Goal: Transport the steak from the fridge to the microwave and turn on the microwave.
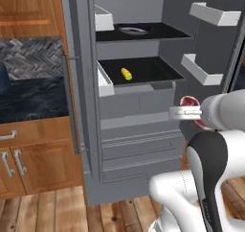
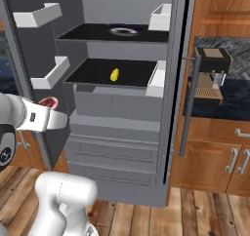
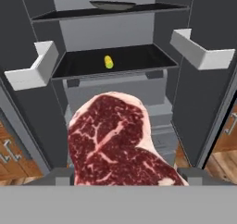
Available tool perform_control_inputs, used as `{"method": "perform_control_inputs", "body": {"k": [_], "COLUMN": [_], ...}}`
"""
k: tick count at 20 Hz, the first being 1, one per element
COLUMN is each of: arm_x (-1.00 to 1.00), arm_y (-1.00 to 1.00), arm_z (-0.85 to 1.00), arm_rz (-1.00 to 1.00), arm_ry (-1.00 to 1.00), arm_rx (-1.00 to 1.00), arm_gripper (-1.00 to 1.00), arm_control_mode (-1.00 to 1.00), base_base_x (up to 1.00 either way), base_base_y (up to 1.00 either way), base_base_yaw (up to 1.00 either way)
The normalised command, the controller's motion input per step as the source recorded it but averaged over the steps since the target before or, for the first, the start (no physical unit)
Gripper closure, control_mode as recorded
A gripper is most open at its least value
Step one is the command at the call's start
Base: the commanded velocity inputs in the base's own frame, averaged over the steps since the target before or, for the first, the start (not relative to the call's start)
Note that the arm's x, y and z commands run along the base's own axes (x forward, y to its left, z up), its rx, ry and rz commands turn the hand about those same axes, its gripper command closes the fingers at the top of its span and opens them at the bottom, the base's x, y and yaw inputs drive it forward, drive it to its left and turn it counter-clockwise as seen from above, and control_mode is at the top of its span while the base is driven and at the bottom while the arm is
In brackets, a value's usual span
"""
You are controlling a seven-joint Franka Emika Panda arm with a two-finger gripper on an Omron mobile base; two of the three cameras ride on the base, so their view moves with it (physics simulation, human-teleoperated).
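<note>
The steak [image 3: 115, 144], dark red with pale marbling, sits between my gripper's [image 3: 125, 176] two finger tips, and the gripper is shut on it. From the base views the steak [image 1: 189, 101] [image 2: 48, 102] hangs in the air in front of the open fridge [image 1: 139, 104] [image 2: 112, 110], outside its shelves, at about drawer height. My gripper [image 1: 191, 112] points toward the fridge interior. The microwave is out of view.
A yellow corn cob [image 1: 126, 74] [image 2: 114, 74] [image 3: 108, 62] lies on the middle shelf, and a shallow dish [image 1: 133, 30] [image 2: 123, 31] on the shelf above. White door bins [image 1: 201, 69] [image 2: 49, 71] flank the opening. A coffee machine [image 2: 212, 71] stands on the counter to the right.
</note>
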Motion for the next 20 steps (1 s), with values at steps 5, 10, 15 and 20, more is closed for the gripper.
{"method": "perform_control_inputs", "body": {"k": [5, 10, 15, 20], "arm_x": [0.00, 0.00, 0.00, 0.00], "arm_y": [0.00, 0.00, 0.00, 0.00], "arm_z": [0.00, 0.00, 0.00, 0.00], "arm_rz": [0.00, 0.00, 0.00, 0.00], "arm_ry": [0.00, 0.00, 0.00, 0.00], "arm_rx": [0.00, 0.00, 0.00, 0.00], "arm_gripper": [1.00, 1.00, 1.00, 1.00], "arm_control_mode": [1.00, 1.00, 1.00, 1.00], "base_base_x": [-0.52, -0.35, -0.28, -0.25], "base_base_y": [0.00, 0.02, 0.03, 0.00], "base_base_yaw": [-0.26, -0.35, -0.37, -0.35]}}
